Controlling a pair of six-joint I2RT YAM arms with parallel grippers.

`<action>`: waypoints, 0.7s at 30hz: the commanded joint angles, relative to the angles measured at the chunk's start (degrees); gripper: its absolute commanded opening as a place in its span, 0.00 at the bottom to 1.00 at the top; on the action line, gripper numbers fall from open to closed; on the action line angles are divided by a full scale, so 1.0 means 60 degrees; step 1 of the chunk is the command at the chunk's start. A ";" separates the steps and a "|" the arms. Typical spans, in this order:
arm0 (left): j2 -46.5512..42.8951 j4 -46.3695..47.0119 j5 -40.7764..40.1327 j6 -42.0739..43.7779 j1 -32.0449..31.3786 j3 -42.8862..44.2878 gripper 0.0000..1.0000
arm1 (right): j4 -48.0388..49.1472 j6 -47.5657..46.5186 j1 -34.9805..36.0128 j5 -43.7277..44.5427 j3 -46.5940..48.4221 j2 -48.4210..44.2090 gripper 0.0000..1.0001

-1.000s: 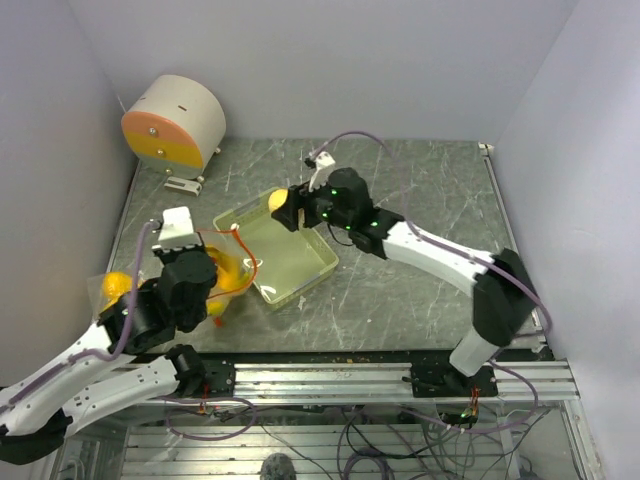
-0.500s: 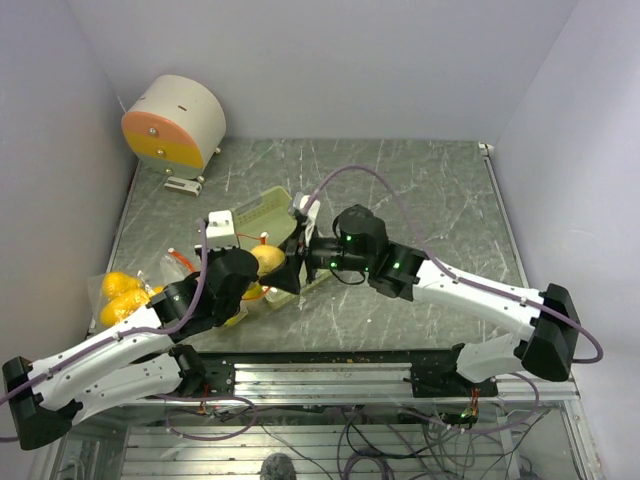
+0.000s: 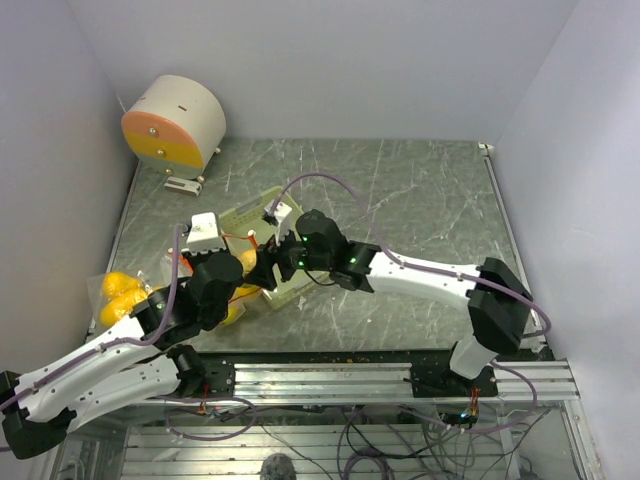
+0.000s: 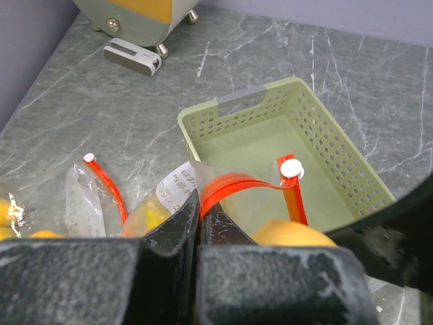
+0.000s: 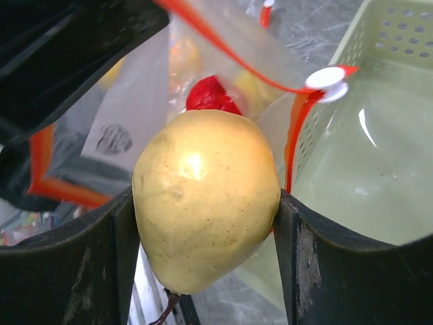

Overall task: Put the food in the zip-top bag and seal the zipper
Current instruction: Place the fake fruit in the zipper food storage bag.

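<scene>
Yellow glossy pear-shaped toy fruit point(image 3: 249, 262) hangs at the seven o'clock edge of the pale green perforated tray point(image 3: 250, 203), top view; right arm stretches toward nine o'clock, left arm points to one o'clock. Left wrist: left gripper point(image 4: 197, 217) clenched on the red-orange zipper strip point(image 4: 233, 184) of the clear floppy plastic bag point(image 4: 80, 202). Right wrist: right gripper point(image 5: 206, 203) grasps the fruit; carry it past the strip toward the small red piece point(image 5: 211, 95) before release.

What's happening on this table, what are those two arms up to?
They're filling a clear bag. The left gripper is pinched shut on the bag's red strip, holding the mouth up. The right gripper grips a yellow pear right at that opening. A red piece already shows through the plastic.
</scene>
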 commanded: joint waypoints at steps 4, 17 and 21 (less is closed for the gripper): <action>-0.0362 -0.0048 0.0220 -0.0323 -0.0036 0.0001 0.07 | 0.0605 0.0497 0.0007 0.1071 0.1100 0.0869 0.50; -0.0453 0.0034 0.0076 -0.0432 -0.0031 -0.0250 0.07 | -0.0167 0.0666 0.0198 0.1825 0.0798 0.0010 1.00; -0.0521 -0.0063 0.0057 -0.0486 -0.0039 -0.0221 0.07 | -0.0807 0.1295 0.0055 0.3234 0.0438 -0.0616 1.00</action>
